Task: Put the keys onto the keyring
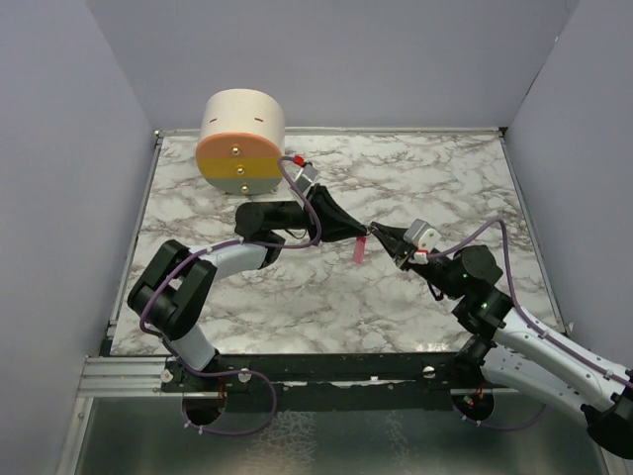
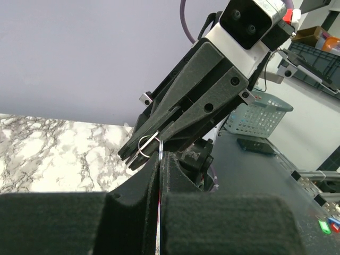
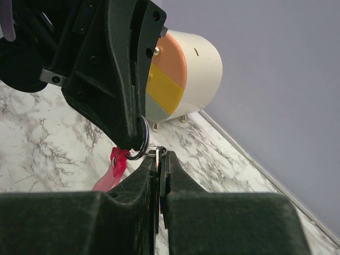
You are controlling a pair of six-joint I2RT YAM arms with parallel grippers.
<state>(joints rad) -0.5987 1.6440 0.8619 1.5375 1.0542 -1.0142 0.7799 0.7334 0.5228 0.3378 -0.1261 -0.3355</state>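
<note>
Wrist views show keyring; overhead shows pink strap.

Soft, even light from above fills the booth. The marble table reads bright without glare and carries only faint, soft-edged shadows. Both wrist views are sharp in the middle distance, while their near foregrounds are dark, grainy and slightly blurred.

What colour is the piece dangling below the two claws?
Bright pink; the strap shows best in the right wrist view.
</note>
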